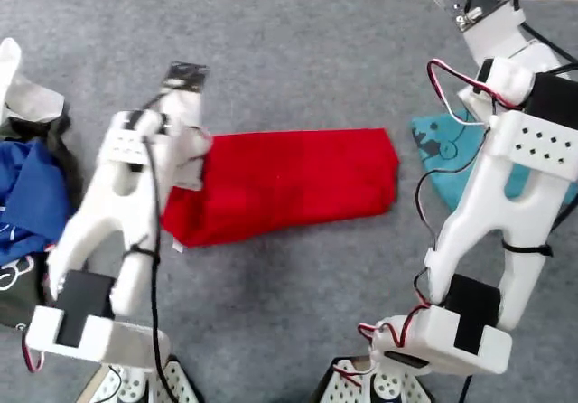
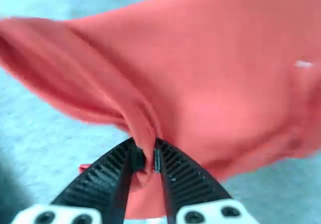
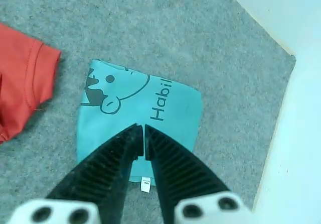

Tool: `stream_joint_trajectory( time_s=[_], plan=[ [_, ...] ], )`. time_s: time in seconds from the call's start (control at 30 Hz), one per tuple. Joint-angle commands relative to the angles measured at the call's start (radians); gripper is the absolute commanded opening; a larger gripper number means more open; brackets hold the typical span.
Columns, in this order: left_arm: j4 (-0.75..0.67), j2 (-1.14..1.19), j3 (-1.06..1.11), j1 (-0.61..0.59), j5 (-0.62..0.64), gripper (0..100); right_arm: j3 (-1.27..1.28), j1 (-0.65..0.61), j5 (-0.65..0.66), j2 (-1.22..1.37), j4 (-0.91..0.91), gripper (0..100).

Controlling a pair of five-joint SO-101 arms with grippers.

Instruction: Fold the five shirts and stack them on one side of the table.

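A red shirt lies folded lengthwise across the middle of the grey table. My left gripper is shut on a pinch of its edge, lifting the red shirt into a ridge; in the high view the left gripper sits at the shirt's left end. A folded teal shirt with a printed figure lies at the right side. My right gripper hovers above it, shut, with nothing between its fingers. The teal shirt is partly hidden behind the right arm.
A heap of unfolded shirts, blue, black and white, lies at the table's left edge. The table's right edge runs close beside the teal shirt. Bare grey felt stretches behind and in front of the red shirt.
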Motion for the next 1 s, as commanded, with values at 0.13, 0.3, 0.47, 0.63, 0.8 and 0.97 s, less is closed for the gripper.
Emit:
stream_joint_trajectory(
  time_s=[0.13, 0.3, 0.47, 0.63, 0.8, 0.97],
  plan=[
    [-0.11, -0.044, -0.081, 0.245, 0.137, 3, -0.038, 0.029, 0.012, -0.016, -0.014, 1.5],
    [-0.245, -0.041, -0.124, 0.343, 0.215, 3, -0.076, 0.089, 0.006, -0.016, -0.014, 1.5],
    [-0.359, 0.084, -0.2, 0.403, 0.276, 3, -0.093, 0.15, 0.006, -0.016, -0.014, 1.5],
    [-0.404, 0.279, -0.397, 0.406, 0.316, 3, -0.11, 0.189, 0.006, -0.016, -0.014, 1.5],
    [-0.341, 0.448, -0.631, 0.443, 0.336, 3, -0.122, 0.224, 0.006, -0.016, -0.014, 1.5],
    [-0.219, 0.568, -0.831, 0.51, 0.336, 3, -0.127, 0.261, 0.006, -0.016, -0.014, 1.5]
  ],
)
